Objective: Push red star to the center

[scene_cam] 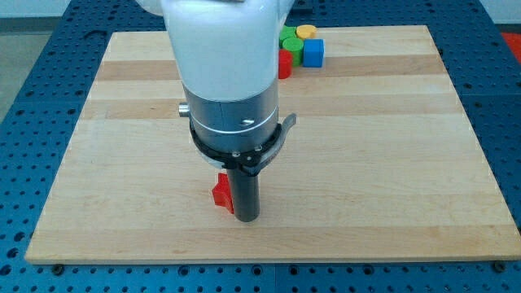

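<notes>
Nearest the camera, my tip [247, 218] stands on the board [391, 203] well below its middle and slightly toward the view's left. Being a plain rod, it has no jaws to spread or press together and pinches nothing; it can only shove. Touching the rod's left side is the red star [221, 192], partly hidden behind the rod, so its full outline cannot be made out. Above them the arm's white housing and grey collar fill the upper middle of the view and cover the part of the board behind.

At the view's top, well apart from the tip, a cluster of blocks sits close together: a yellow disc [306, 32], a green block [291, 42], a blue cube [313, 52] and a red block [284, 63], the last half hidden by the housing.

Progress, as judged from this layout: contact with the star is made, and the star lies short of the centre, toward the view's bottom and somewhat left. What remains appears to be a modest push toward the view's top and slightly right. With the tip on the star's right side, a push from this position would likely drive it leftward, so the tip probably needs to come round below the star first.
</notes>
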Action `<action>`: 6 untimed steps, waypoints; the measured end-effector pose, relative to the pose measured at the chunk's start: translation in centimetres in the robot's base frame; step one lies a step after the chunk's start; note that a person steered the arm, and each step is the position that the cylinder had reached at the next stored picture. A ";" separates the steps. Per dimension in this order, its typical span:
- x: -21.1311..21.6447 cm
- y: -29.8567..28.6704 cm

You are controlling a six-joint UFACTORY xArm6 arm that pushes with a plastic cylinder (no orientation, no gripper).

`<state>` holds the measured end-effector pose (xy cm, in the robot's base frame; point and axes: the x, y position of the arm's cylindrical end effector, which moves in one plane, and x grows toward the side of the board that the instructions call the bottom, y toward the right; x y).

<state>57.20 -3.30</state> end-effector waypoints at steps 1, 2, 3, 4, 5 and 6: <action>3.8 0.2; 4.4 -3.1; 0.7 -3.6; -3.5 -1.4; -7.7 1.7; -9.5 2.6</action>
